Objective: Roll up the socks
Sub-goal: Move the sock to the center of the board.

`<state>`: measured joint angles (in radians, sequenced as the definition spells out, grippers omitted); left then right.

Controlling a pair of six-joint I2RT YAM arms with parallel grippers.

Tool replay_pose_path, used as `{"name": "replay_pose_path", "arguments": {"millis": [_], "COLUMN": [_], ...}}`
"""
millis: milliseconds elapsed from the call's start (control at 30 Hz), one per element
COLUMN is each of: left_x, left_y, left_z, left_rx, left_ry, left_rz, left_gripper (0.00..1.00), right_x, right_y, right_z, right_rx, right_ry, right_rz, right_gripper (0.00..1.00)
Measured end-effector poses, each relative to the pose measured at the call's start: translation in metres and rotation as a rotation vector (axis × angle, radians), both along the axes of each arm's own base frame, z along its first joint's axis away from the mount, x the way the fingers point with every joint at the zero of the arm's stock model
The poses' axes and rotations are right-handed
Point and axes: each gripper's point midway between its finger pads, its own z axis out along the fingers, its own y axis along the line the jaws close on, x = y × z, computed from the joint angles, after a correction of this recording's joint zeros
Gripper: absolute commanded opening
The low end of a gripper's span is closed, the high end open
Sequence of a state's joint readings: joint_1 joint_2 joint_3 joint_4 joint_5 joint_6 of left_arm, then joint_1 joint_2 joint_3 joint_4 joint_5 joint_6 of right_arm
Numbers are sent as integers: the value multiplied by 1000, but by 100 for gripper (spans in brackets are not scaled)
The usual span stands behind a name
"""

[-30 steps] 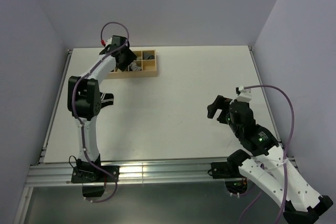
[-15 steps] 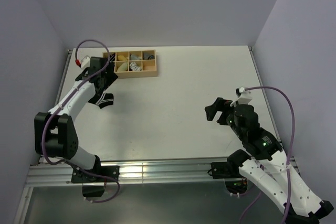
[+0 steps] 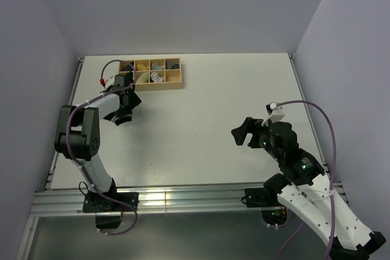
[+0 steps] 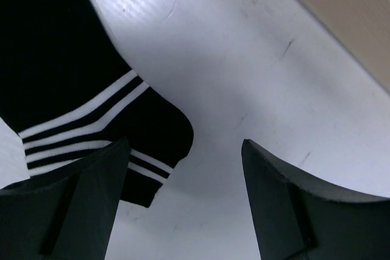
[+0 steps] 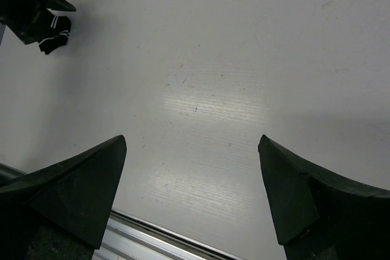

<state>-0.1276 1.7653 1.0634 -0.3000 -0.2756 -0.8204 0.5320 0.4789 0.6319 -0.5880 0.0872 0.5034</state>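
The black sock (image 4: 73, 77) is solid black, crossed near its cuff by thin white bands. It lies on a white surface (image 3: 213, 101) that carries faint dark scuffs. The tray (image 3: 182, 78) is pale tan wood. In it the striped sock (image 3: 157, 78) is white with thin dark stripes, and the rolls (image 3: 142, 77) beside it are yellowish tan. The left pincer (image 4: 184, 150) and the right pincer (image 5: 192, 150) both have matt black fingers. The left arm (image 3: 100, 172) and the right arm (image 3: 311, 202) are white with black joints, and the right one shows a small green light (image 3: 303, 165). The cables (image 3: 331, 125) are mauve, and one has a red tip (image 3: 100, 82). The walls (image 3: 195, 10) are pale lilac-grey, and the rail (image 3: 183, 199) at the near edge is silver.
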Motion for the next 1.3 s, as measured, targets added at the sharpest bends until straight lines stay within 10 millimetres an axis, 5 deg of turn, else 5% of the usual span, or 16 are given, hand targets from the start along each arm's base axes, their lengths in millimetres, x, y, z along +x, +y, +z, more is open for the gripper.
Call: {"name": "replay_pose_path", "arguments": {"millis": [233, 300, 400, 500, 600, 667, 767, 900, 1067, 1167, 1300], "left_x": [25, 22, 5, -37, -103, -143, -172, -157, -104, -77, -76], "left_y": [-23, -46, -109, -188, -249, -268, -269, -258, -265, -278, -297], "left_z": [-3, -3, -3, -3, -2, 0, 10, 36, 66, 62, 32], "left_rx": [16, 23, 24, -3, -27, -27, -21, -3, -29, -45, -83], "left_ry": [-30, -31, -30, -25, 1, 22, 39, -19, -110, -121, -63], "left_rz": [-101, -169, -337, -555, -773, -872, -925, -871, -794, -791, -838], "left_gripper": [81, 82, 82, 82, 83, 83, 83, 80, 79, 78, 78], "right_x": [0, 1, 3, 5, 8, 10, 12, 15, 18, 21, 21], "right_y": [5, 6, 7, 9, 11, 12, 13, 16, 21, 23, 23], "right_z": [0, 0, -2, -4, -4, -4, -4, -6, -8, -9, -10], "right_rx": [10, 10, 7, 4, 5, 6, 7, 5, 9, 8, 6], "right_ry": [5, 7, 13, 22, 24, 22, 22, 31, 37, 40, 43], "right_rz": [21, 23, 23, 22, 23, 24, 25, 30, 41, 43, 42], "right_gripper": [95, 95, 95, 95, 95, 95, 95, 94, 93, 93, 93]}}
